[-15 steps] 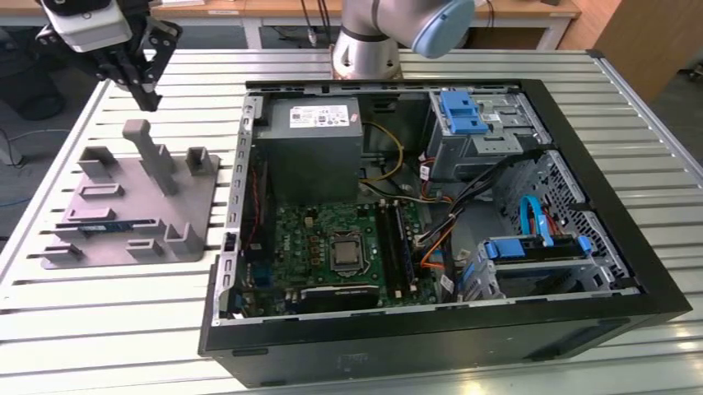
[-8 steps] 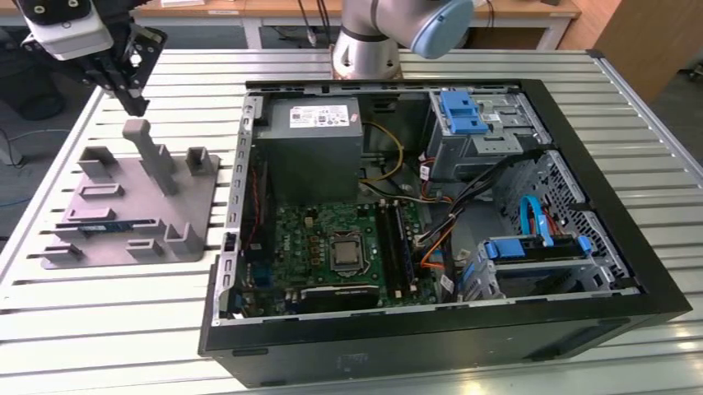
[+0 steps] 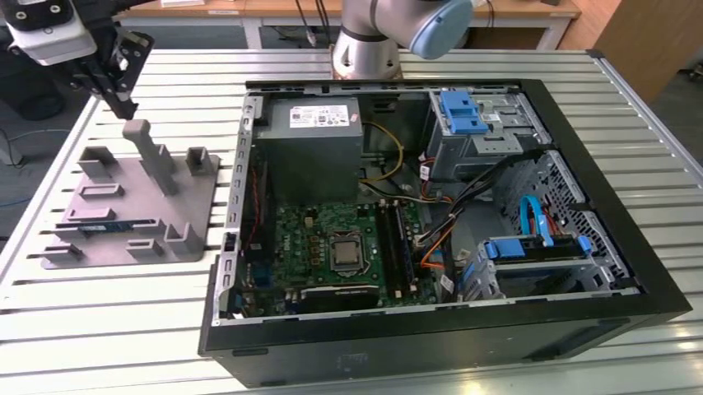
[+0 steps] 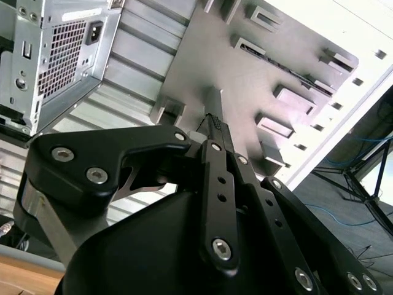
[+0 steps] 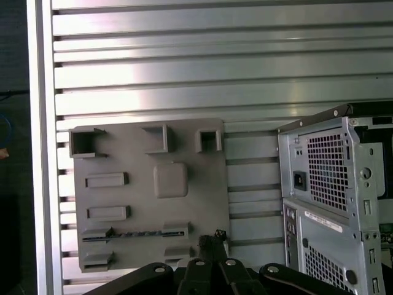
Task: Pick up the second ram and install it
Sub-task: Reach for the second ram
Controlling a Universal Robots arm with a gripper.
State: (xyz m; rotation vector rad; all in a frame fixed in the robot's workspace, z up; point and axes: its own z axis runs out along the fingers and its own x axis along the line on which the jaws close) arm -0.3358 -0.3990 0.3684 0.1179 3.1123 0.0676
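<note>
The second ram (image 3: 105,224) is a thin blue stick lying in a slot of the grey holder plate (image 3: 203,197) at the exterior view's left. In the first wrist view the ram (image 5: 136,233) shows edge-on between two grey holders, and in the second wrist view the ram (image 4: 287,72) is a dark thin line on the plate. My gripper (image 3: 125,109) hangs above the far end of the plate, over a tall grey post (image 3: 148,152), well apart from the ram. Its black fingers (image 4: 214,125) are together with nothing between them.
An open computer case (image 3: 615,247) fills the middle of the slatted metal table (image 3: 110,313), with the green motherboard (image 3: 313,239) and its long black slots (image 3: 400,247) inside. A power supply (image 3: 313,123) and blue drive brackets (image 3: 462,111) sit at the far side.
</note>
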